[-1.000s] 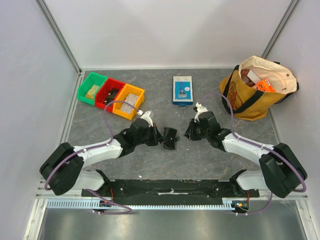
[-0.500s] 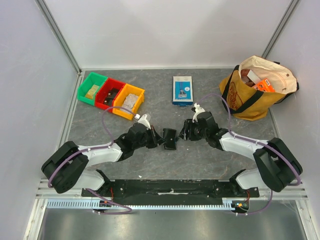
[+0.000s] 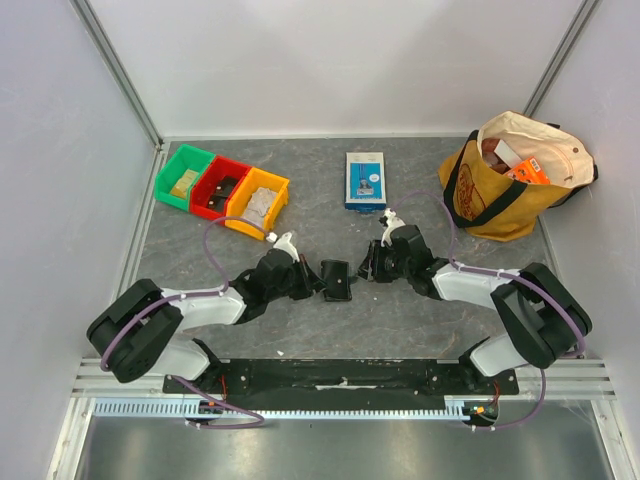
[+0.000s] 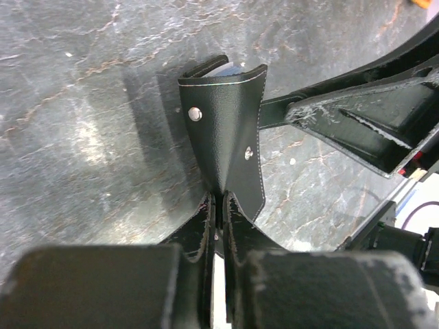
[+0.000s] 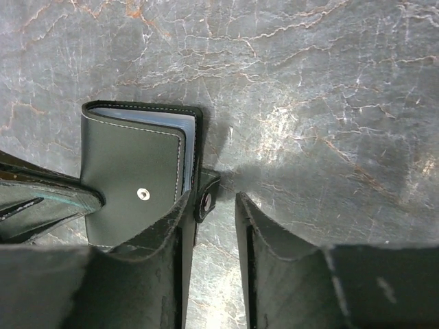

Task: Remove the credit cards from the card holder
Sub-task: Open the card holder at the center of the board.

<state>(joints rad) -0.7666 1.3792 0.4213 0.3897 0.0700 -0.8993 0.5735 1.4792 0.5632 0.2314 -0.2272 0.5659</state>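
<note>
Clamping one edge of the card holder [image 3: 337,281], the left gripper [image 4: 218,200] grips it closed at the center of the top view. The right gripper [image 5: 214,202] is released, fingers apart, beside the holder's snap tab [image 5: 208,182].

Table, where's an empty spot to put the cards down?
Bare table lies between the yellow bin and the blue-and-white box, and nearer, between the two arms. Crowded: the middle, where the left gripper and right gripper meet the card holder.
</note>
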